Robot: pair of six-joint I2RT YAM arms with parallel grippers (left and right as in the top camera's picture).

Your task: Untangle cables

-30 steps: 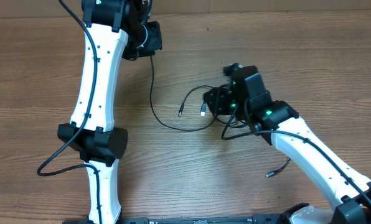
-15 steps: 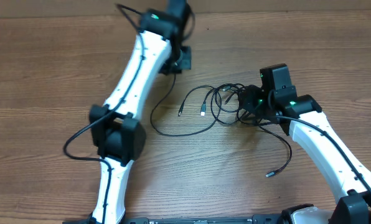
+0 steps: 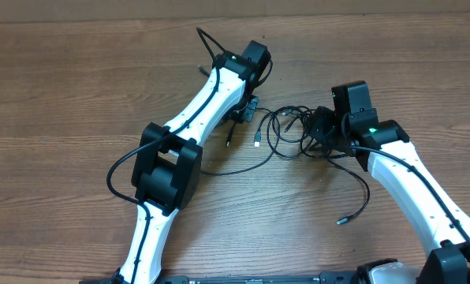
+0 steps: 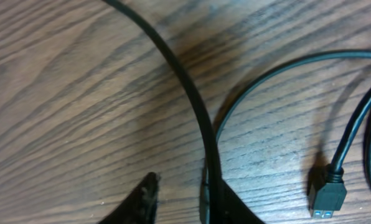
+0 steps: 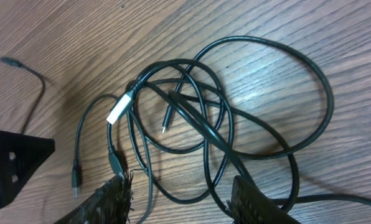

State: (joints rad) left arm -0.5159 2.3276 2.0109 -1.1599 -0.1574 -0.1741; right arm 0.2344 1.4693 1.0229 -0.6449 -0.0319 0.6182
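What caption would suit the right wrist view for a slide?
Thin black cables lie in overlapping loops on the wooden table, between the right gripper's spread fingers.

Bright, even light, soft shadows (close-ups slightly soft)

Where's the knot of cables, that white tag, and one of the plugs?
cables (image 5: 134, 84): right wrist view, where several loops cross.
white tag (image 5: 118, 109): right wrist view, the tag's middle.
plug (image 4: 327, 196): left wrist view, the plug's body.
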